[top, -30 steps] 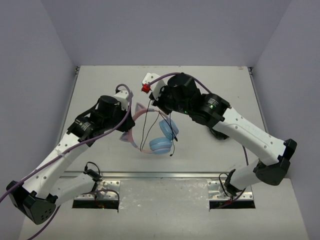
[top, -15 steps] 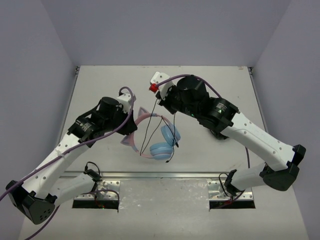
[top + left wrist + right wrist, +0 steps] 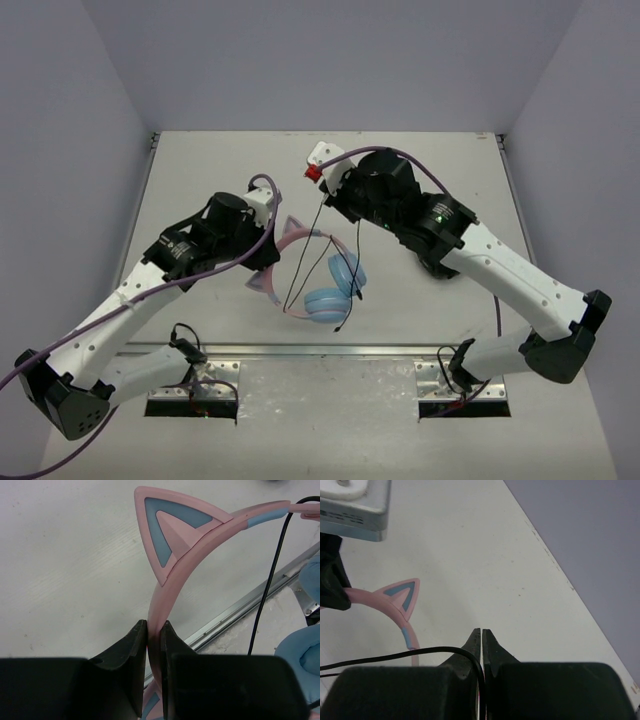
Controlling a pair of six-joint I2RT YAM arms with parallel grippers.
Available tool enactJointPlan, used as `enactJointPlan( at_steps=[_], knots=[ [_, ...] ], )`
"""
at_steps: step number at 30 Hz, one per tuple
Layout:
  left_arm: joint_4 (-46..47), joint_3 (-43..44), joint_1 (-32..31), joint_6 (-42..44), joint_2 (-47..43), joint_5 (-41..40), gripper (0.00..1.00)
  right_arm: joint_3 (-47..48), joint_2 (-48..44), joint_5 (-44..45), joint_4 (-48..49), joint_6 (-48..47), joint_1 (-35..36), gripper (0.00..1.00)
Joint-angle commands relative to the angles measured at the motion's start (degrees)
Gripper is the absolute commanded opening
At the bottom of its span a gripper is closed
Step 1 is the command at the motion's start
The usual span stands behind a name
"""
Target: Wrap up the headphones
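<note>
With my left gripper (image 3: 154, 630) clamped tight on the pink headband (image 3: 172, 572), hanging the headphones (image 3: 326, 302) over the middle of the table (image 3: 430, 165), and my right gripper (image 3: 481, 635) pinched shut on the cord (image 3: 420, 654), I feared a hard pull would slip that thin cord free.

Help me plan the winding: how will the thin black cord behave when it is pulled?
The thin black cord is probably floppy and light: it hangs in slack loops from the shut right tool. Being so thin, it may slip through that grip. Its loose end dangles, so it could swing when moved.
</note>
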Motion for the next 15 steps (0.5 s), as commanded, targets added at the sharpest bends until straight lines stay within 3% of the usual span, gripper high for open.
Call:
enactJointPlan(
  at_steps=[1, 5, 11, 15],
  knots=[
    [0.71, 4.58, -1.22, 0.99, -0.69, 0.26, 0.00, -1.81, -1.94, 3.47, 4.80, -2.92, -3.42, 0.03],
    [-0.35, 5.55, -1.83, 1.43, -1.48, -1.50, 0.00, -4.89, -2.82, 1.19, 4.45, -1.77, -10.71, 0.02],
    [-0.79, 5.99, -2.10, 1.61, -2.54, -1.24, 0.00, -7.62, -3.62, -3.90, 3.92, -3.27, -11.96, 0.02],
    [-1.41, 7.92, -2.18, 2.22, -2.01, -0.54, 0.00, -9.28, -3.35, -9.60, 2.78, -2.92, -12.92, 0.08]
  ],
)
